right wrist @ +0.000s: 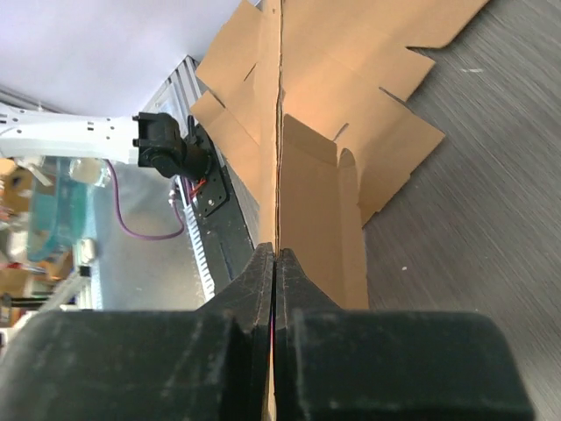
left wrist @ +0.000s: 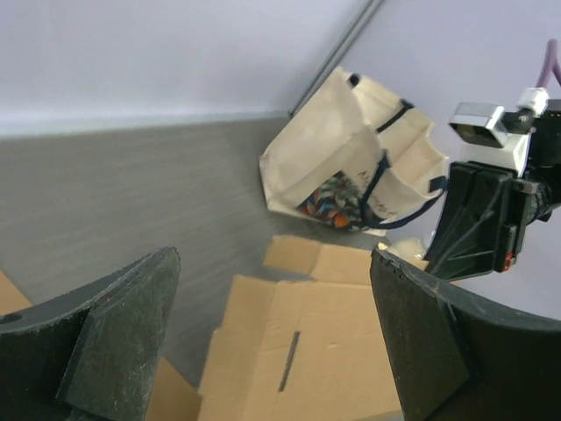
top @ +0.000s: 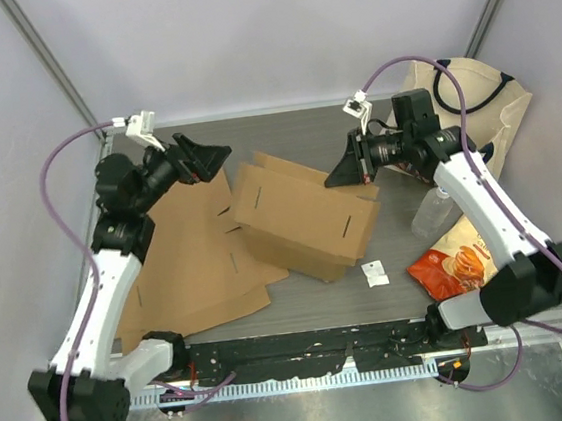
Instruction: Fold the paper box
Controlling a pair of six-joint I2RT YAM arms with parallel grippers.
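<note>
The right gripper [top: 342, 176] pinches the wall of the paper box [top: 302, 218] at its 2 o'clock. The left gripper [top: 215, 155], at 10 o'clock, has its fingers spread wide.

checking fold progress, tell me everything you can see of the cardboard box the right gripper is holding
The cardboard box is plain brown card, half erected: its walls are raised into an open shell, the top flaps are unclosed, and thin slots are cut in its front wall. It sits mid-table on the grey table, its left end seemingly overlapping flat cardboard sheets. The right gripper is shut on a thin upright edge at its right rear. The open left gripper is clear of it.
</note>
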